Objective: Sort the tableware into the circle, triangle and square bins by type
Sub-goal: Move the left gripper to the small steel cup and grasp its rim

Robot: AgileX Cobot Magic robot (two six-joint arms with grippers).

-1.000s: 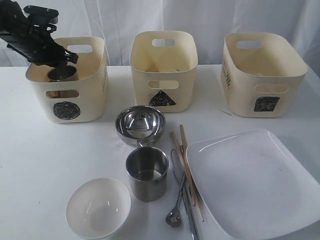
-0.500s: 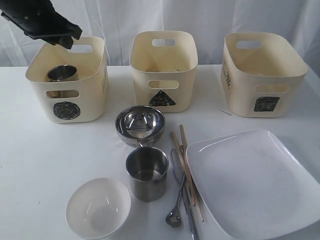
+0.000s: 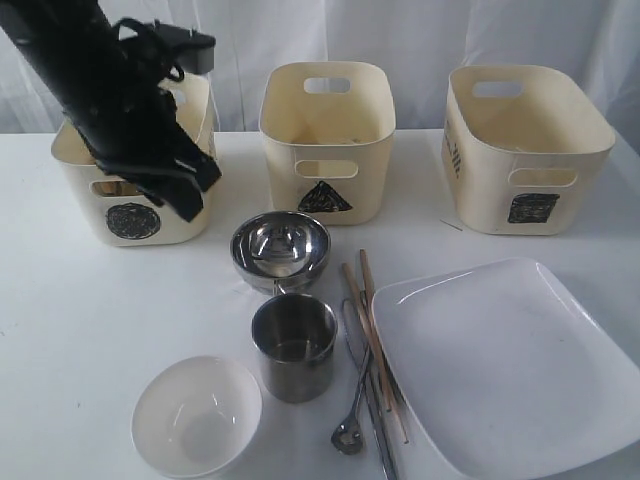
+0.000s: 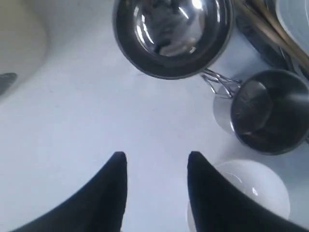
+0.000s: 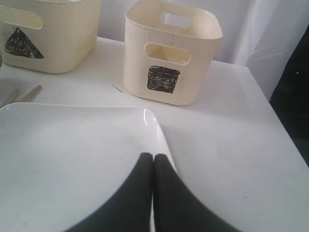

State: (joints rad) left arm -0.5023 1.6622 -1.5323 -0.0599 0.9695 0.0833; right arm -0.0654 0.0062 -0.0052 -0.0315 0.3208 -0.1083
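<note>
A white tabletop point(image 3: 60, 330) fills the scene — a white curtain point(image 3: 420, 35) hangs behind it, and a tiny thin sliver point(image 3: 452, 225) lies on the surface.
</note>
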